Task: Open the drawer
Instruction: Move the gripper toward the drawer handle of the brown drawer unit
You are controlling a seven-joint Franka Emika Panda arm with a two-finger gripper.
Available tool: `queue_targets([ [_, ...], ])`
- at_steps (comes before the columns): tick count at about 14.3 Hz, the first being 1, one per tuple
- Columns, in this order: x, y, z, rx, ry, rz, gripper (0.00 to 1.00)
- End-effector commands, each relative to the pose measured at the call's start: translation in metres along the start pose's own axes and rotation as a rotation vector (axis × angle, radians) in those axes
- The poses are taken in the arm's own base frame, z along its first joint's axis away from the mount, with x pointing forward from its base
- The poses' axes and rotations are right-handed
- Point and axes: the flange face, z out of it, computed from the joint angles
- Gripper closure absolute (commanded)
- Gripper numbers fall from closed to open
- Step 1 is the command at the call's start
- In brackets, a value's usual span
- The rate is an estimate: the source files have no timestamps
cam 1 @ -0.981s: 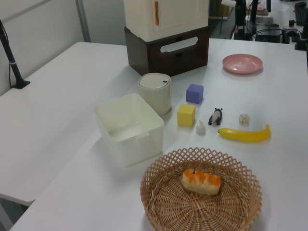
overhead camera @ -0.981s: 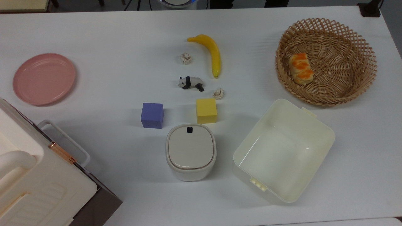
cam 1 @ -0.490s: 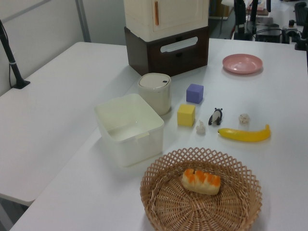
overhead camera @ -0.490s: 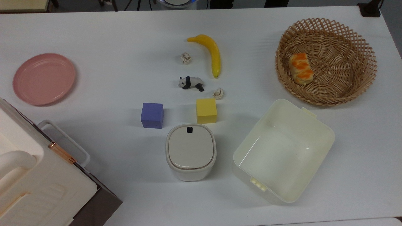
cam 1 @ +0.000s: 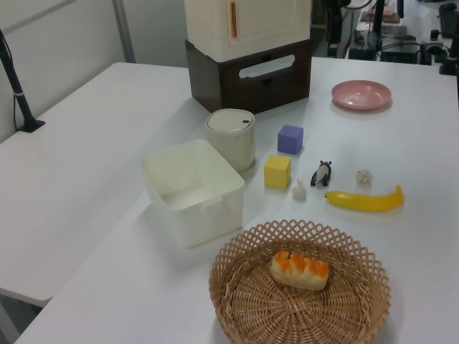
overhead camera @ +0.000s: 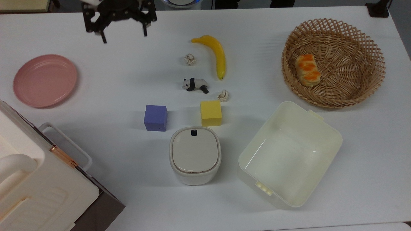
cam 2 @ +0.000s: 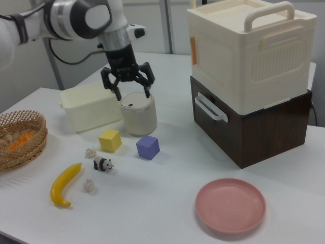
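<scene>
Your gripper (overhead camera: 123,37) hangs above the white table (overhead camera: 128,80) at about 11 o'clock in the top view, fingers spread wide with nothing between them; you see the same open stance in the right view (cam 2: 131,92), where it sits in the air in front of the lidded container (cam 2: 138,113). Look to 8 o'clock in the top view for the drawer (overhead camera: 96,199): its dark brown front lies under the cream cabinet (overhead camera: 38,186), pushed fully in, with the white loop handle (overhead camera: 65,141) projecting toward the table centre. In the right view the drawer (cam 2: 244,127) stands at 3 o'clock, handle (cam 2: 209,109) facing the right view's left. The gripper is well apart from the handle.

Around the top view's centre you find a purple cube (overhead camera: 155,117), a yellow cube (overhead camera: 211,113), a panda figurine (overhead camera: 195,85), two small knotted balls (overhead camera: 190,59) and a banana (overhead camera: 215,54). The lidded container (overhead camera: 195,155) sits at 6 o'clock, just below the cubes, with the open cream bin (overhead camera: 289,154) at 4 o'clock. A pink plate (overhead camera: 45,80) lies at 9 o'clock, and a wicker basket (overhead camera: 369,48) holding a piece of bread (overhead camera: 307,70) at 2 o'clock.
</scene>
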Motion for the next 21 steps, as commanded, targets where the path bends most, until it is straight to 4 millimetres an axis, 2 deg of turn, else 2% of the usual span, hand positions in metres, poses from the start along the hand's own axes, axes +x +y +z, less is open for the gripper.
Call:
queue_targets([
  [1,0.017,0.016,0.020,-0.074,0.035,-0.112,0.00],
  [3,0.026,0.027,0.033,-0.115,0.070,-0.132,0.00],
  [10,0.062,0.040,0.088,-0.296,0.099,-0.254,0.00],
  [14,0.076,0.050,0.109,-0.399,0.149,-0.314,0.00],
  [16,0.084,0.053,0.129,-0.457,0.168,-0.367,0.00],
  [19,0.088,0.063,0.149,-0.518,0.203,-0.416,0.00],
  [21,0.090,0.063,0.160,-0.561,0.219,-0.464,0.04],
])
